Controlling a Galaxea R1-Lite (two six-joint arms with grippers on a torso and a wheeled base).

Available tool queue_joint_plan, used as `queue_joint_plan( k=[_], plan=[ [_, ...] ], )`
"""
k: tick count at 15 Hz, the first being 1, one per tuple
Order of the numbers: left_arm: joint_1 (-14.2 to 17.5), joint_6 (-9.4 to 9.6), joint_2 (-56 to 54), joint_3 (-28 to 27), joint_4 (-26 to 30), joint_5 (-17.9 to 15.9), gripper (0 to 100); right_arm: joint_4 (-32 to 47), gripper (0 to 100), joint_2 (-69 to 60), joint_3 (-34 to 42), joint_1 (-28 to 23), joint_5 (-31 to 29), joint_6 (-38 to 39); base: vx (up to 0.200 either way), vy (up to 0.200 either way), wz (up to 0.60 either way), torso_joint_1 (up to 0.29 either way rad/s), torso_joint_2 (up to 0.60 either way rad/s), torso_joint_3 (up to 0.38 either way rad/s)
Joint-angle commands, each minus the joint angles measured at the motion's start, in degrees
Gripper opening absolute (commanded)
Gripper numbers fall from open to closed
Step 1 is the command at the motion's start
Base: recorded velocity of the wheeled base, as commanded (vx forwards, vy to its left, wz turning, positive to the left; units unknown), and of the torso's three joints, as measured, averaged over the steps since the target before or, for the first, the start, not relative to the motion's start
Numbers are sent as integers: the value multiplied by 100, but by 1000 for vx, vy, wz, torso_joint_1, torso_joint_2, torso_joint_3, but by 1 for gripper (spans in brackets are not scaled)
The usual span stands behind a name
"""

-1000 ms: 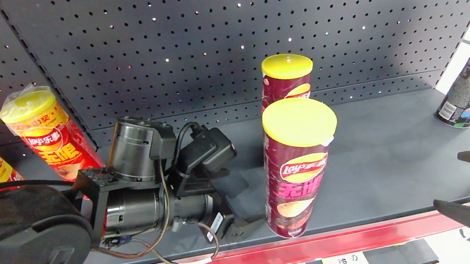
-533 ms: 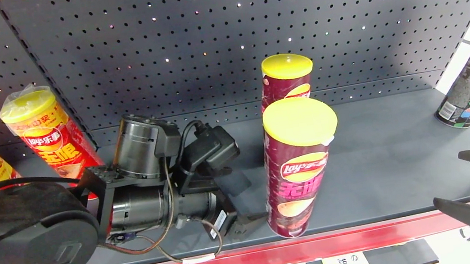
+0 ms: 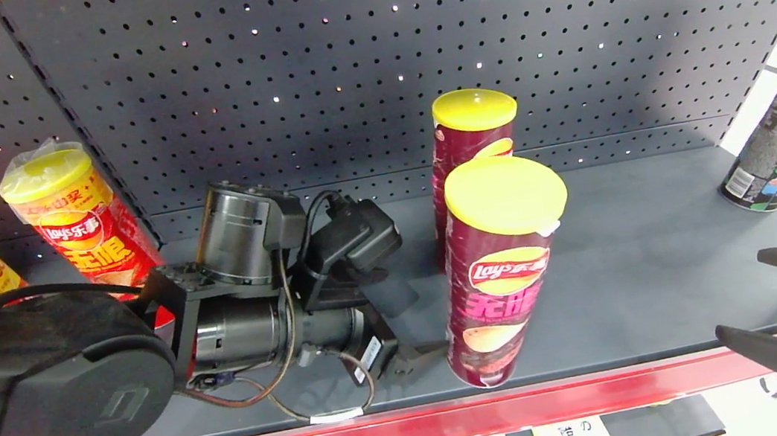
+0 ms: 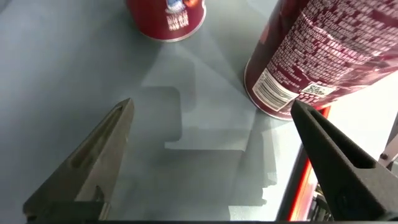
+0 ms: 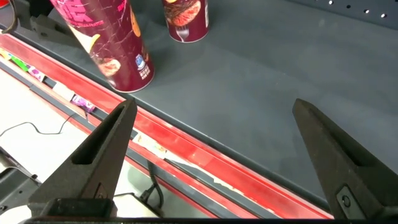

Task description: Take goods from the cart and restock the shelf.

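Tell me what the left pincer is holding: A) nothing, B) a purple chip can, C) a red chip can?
A: the left pincer is open with just bare shelf between its fingers; the front purple can stands close beside it, not inside.

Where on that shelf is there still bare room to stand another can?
The widest bare stretch of shelf lies between the front maroon can, the rear maroon can behind it, and the black can at the right end. The left is crowded: the left pincer sits beside the front maroon can, red cans behind its arm.
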Motion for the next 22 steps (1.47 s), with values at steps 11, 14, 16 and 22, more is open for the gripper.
queue_joint_plan(
  k=[11,14,16,22],
  plan=[
    [-78,-3,64,-110,-7,-10,100,-1,100,11,4,3,4,-2,0,0,0,0,0,0],
    [-78,-3,55,-101,-7,-10,100,-1,100,11,4,3,4,-2,0,0,0,0,0,0],
    [-69,-3,-41,-40,-7,-1,100,-1,100,11,4,3,4,-2,0,0,0,0,0,0],
    [-60,-153,-2836,2184,37,350,100,43,100,-508,400,-23,22,-2,0,0,0,0,0,0]
  ],
)
